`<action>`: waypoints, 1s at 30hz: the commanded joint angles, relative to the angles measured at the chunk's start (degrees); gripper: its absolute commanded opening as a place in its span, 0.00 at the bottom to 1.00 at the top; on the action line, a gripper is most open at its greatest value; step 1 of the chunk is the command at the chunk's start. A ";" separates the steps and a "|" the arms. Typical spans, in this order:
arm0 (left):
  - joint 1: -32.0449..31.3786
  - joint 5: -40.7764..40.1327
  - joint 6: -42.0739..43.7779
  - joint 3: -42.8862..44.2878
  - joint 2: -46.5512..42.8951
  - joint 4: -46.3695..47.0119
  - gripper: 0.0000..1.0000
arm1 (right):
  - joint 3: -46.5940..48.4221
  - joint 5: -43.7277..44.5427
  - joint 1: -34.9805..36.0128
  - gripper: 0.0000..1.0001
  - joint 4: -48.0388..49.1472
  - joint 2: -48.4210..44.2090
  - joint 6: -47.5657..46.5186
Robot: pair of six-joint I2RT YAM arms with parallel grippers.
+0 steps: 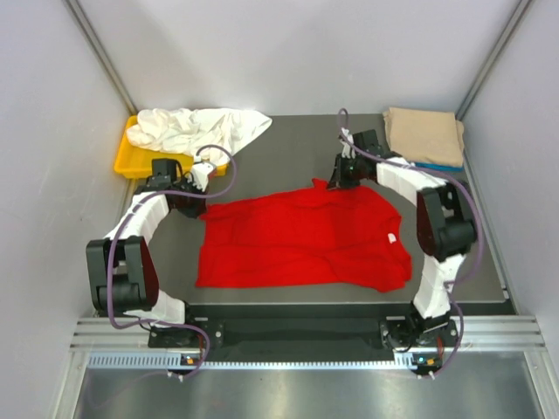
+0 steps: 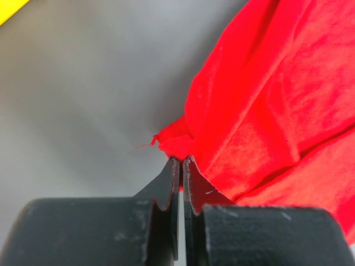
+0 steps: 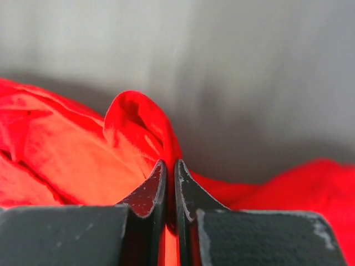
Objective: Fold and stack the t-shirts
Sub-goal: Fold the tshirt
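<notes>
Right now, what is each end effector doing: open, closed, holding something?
Left end effector: closed, pinching a corner of the red t-shirt.
Right end effector: closed on a raised fold at the same shirt's edge.

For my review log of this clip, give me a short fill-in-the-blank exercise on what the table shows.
1. The spread-out t-shirt is coloured ____.
2. The crumpled white t-shirt lies partly over the ____ tray.
3. The folded tan t-shirt sits on a second t-shirt coloured ____.
4. The right gripper is ____ on the spread-out t-shirt, not open.
Missing words: red; yellow; blue; shut.
</notes>
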 commanded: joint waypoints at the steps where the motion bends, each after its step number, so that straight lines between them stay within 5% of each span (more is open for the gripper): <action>1: 0.25 5.06 0.92 0.60 -2.28 0.90 0.00 | -7.88 6.87 2.32 0.00 4.40 -13.14 0.09; 7: 0.34 4.29 11.28 -5.81 -5.88 -7.09 0.01 | -31.26 15.31 9.52 0.12 9.41 -29.14 6.15; 13: 1.57 7.81 30.35 -3.45 -9.93 -30.07 0.41 | -46.83 17.86 17.52 0.36 11.09 -40.92 14.50; 18: 1.84 7.19 42.05 1.64 -10.28 -42.96 0.54 | -48.25 19.61 18.85 0.50 0.82 -52.87 15.57; 24: 0.26 5.27 23.72 -0.36 -8.27 -17.51 0.71 | -39.65 21.99 8.84 0.52 -6.31 -55.36 8.98; 30: -4.31 -2.72 24.48 -5.63 -2.98 -11.34 0.94 | -39.80 26.21 2.15 0.53 -8.07 -51.57 10.73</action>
